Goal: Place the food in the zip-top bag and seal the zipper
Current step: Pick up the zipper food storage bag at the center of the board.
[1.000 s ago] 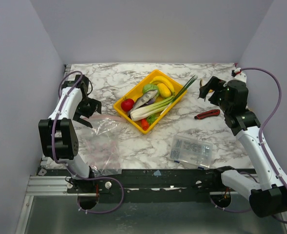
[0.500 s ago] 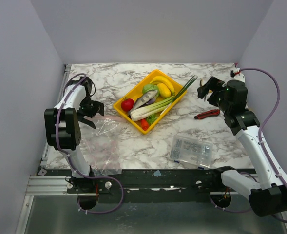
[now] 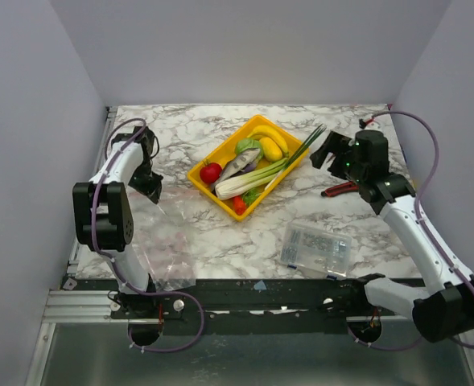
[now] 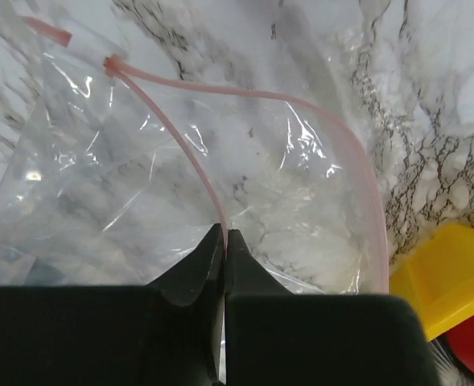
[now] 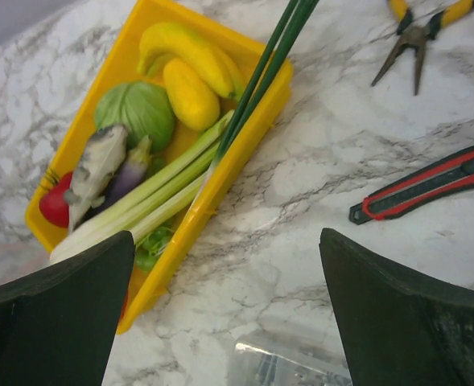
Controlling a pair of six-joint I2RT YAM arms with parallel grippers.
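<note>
Top cam: we see the L gripper [image 3: 150,186] down on the bag [image 3: 171,241], which lies flat at the table's [image 3: 237,235] left-front, near the tray's [image 3: 200,178] left corner. Food [image 3: 249,161] is all in the tray, mid-table. R gripper [image 3: 327,149] hangs just right of the tray, jaws spread, holding nothing. Knife [image 3: 341,189] and parts box [image 3: 315,247] lie on the right side.

L wrist cam: fingers [image 4: 196,269] pressed together, pinching the zipper [image 4: 172,133] at its near lip. The far lip arcs away, so the mouth gapes.

R wrist cam: fingers [image 5: 68,289] wide apart w/ nothing between. Below: bananas [image 5: 188,56], leek [image 5: 140,205], fish [image 5: 96,165], tomato [image 5: 55,205]. Leek tops stick out over the rim. Pliers [image 5: 418,32] lie at top right.
</note>
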